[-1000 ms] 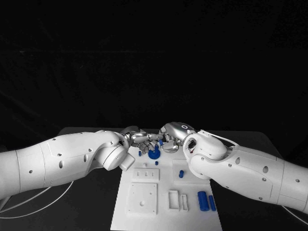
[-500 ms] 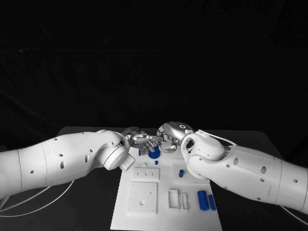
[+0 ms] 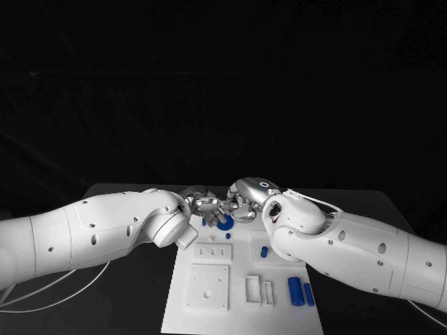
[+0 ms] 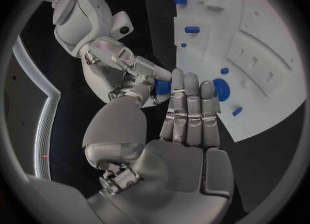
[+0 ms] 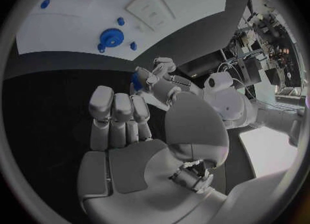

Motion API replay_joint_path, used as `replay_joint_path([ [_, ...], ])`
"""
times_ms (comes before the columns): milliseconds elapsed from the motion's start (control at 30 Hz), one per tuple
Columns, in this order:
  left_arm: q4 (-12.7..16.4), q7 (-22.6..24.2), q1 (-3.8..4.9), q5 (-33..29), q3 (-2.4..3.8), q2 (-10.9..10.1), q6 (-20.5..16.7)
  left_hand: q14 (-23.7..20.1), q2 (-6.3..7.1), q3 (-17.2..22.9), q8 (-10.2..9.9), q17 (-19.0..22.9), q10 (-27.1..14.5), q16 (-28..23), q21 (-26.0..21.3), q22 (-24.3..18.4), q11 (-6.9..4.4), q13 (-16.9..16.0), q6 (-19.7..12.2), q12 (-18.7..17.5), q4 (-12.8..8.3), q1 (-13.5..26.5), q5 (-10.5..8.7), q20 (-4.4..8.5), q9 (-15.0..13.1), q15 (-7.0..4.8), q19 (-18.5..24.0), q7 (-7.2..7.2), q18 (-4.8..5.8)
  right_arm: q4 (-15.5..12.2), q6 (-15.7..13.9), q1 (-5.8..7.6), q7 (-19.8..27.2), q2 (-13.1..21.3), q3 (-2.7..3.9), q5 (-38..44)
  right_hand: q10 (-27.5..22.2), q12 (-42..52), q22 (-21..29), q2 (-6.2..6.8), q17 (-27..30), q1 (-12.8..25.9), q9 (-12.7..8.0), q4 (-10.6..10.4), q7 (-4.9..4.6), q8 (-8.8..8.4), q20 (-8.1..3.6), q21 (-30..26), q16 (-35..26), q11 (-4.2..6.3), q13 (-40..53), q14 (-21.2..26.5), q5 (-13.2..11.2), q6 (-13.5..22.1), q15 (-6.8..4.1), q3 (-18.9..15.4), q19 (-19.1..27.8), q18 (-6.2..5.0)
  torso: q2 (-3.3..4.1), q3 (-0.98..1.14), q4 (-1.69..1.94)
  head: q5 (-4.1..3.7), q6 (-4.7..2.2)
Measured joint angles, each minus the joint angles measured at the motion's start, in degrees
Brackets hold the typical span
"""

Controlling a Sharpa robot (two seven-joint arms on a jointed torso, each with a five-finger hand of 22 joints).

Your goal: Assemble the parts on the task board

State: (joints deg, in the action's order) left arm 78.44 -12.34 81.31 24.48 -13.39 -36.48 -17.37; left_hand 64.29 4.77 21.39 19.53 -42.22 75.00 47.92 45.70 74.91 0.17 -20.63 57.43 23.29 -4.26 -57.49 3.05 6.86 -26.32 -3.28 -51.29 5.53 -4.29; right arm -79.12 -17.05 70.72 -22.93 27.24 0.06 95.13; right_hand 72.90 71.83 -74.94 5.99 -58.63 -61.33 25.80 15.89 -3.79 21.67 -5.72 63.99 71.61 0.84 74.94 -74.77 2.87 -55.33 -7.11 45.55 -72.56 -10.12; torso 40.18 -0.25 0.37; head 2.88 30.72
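Over the far end of the white task board (image 3: 209, 307) my two hands meet fingertip to fingertip. A small blue part (image 4: 163, 86) (image 5: 137, 79) sits between them. My right hand pinches it between thumb and finger. My left hand stretches its fingers toward the part from the other side, thumb held apart; whether they touch it I cannot tell. Just below the hands a blue gear (image 3: 223, 222) (image 4: 221, 89) (image 5: 110, 37) lies on the board.
More blue parts lie on the board: a short one (image 3: 264, 252) mid-board and two cylinders (image 3: 294, 289) near the front right corner. White raised blocks (image 3: 207, 286) and slots cover the board's left half. Black table (image 3: 113, 293) lies on both sides.
Both hands have drawn slightly closer together over the board's far end. The gear and the other parts on the board have not moved.
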Motion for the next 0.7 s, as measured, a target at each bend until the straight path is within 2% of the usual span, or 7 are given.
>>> replay_joint_path([
  [100, -0.03, -0.03, -0.01, 0.04, -0.01, 0.04, 0.00, 0.00, -0.86, -0.13, 0.00, 0.15, 0.02, 0.00, 0.22, -0.12, 0.01, 0.00, 0.18, 0.00, -0.41, -0.22, 0.00, 0.00, 0.11, 0.00, 0.00, 0.17, 0.04, 0.00, 0.04, 0.00, -0.07, -0.02, -0.09, 0.03, 0.00, 0.00, 0.00, 0.00, 0.00, 0.00, 0.00, 0.00, 0.00, 0.00, 0.00, 0.00, 0.00, 0.00, 0.00, 0.02, 0.00, 0.00, 0.02, 0.00, 0.00, 0.00, 0.02, 0.01, -0.03, 0.03, 0.00],
  [400, -0.02, -0.07, -0.03, 0.07, -0.03, 0.04, -0.02, 0.00, -1.46, -0.37, 0.00, 0.54, 0.03, 0.00, 0.22, -0.36, 0.01, 0.01, 0.18, 0.00, -0.93, 0.33, 0.12, 0.00, 0.29, 0.00, 0.00, 0.18, 0.28, -0.06, 0.16, 0.00, -0.22, -0.02, -0.24, 0.10, 0.00, 0.00, 0.01, 0.01, 0.00, 0.00, 0.00, 0.01, 0.00, 0.00, 0.09, 0.00, 0.00, 0.00, 0.00, -0.16, 0.00, 0.00, -0.15, 0.31, -0.10, -0.01, 0.04, 0.02, -0.07, 0.07, 0.06],
  [467, -0.02, -0.07, -0.03, 0.06, -0.03, 0.02, -0.03, 0.00, -1.70, -0.37, -0.03, 0.72, 0.03, 0.07, 0.22, -0.49, 0.02, 0.01, 0.18, 0.00, -0.93, 0.57, 1.39, 0.00, 0.42, 0.00, 0.00, 0.18, 0.28, -0.06, 0.18, 0.01, -0.25, -0.01, -0.28, 0.11, 0.00, 0.00, 0.01, 0.01, 0.00, 0.00, 0.00, 0.01, 0.00, -0.01, 0.09, 0.00, 0.00, 0.00, 0.00, -0.16, 0.00, 0.00, -0.15, 0.31, -0.10, -0.01, 0.05, 0.02, -0.07, 0.07, 0.07],
  [567, 0.00, -0.07, -0.03, 0.03, -0.03, -0.01, -0.06, 0.00, -2.81, 0.10, -0.45, 1.10, 0.03, 0.23, 0.22, -0.66, 0.02, 0.01, 0.18, -0.15, -1.47, 0.59, 3.87, -0.09, 0.66, 0.00, 0.52, 0.18, 0.30, -0.07, 0.22, 0.01, -0.27, 0.03, -0.32, 0.12, 0.00, 0.00, 0.01, 0.24, 0.00, -0.21, 0.00, 0.01, 0.00, -0.01, 0.10, 0.00, 0.00, 0.00, 0.00, -0.16, 0.00, 0.00, -0.15, 0.31, -0.11, -0.01, 0.05, 0.02, -0.05, 0.03, 0.07],
  [700, 0.11, -0.06, -0.03, -0.02, -0.01, -0.03, -0.09, -0.14, -4.22, 0.67, -0.69, 1.43, 0.03, 0.23, 0.22, -0.77, 0.02, 0.01, 0.17, -0.46, -2.45, 0.33, 5.82, -0.09, 0.90, 0.14, 0.52, 0.19, 0.33, -0.09, 0.27, -0.01, -0.30, 0.08, -0.34, 0.12, 0.00, 0.00, 0.01, 0.39, 0.00, -0.06, 0.00, 0.01, 0.00, -0.02, 0.10, 0.00, 0.00, 0.00, 0.00, -0.16, 0.00, -0.01, -0.15, 0.31, -0.11, -0.02, 0.05, 0.01, -0.04, 0.01, 0.06],
])
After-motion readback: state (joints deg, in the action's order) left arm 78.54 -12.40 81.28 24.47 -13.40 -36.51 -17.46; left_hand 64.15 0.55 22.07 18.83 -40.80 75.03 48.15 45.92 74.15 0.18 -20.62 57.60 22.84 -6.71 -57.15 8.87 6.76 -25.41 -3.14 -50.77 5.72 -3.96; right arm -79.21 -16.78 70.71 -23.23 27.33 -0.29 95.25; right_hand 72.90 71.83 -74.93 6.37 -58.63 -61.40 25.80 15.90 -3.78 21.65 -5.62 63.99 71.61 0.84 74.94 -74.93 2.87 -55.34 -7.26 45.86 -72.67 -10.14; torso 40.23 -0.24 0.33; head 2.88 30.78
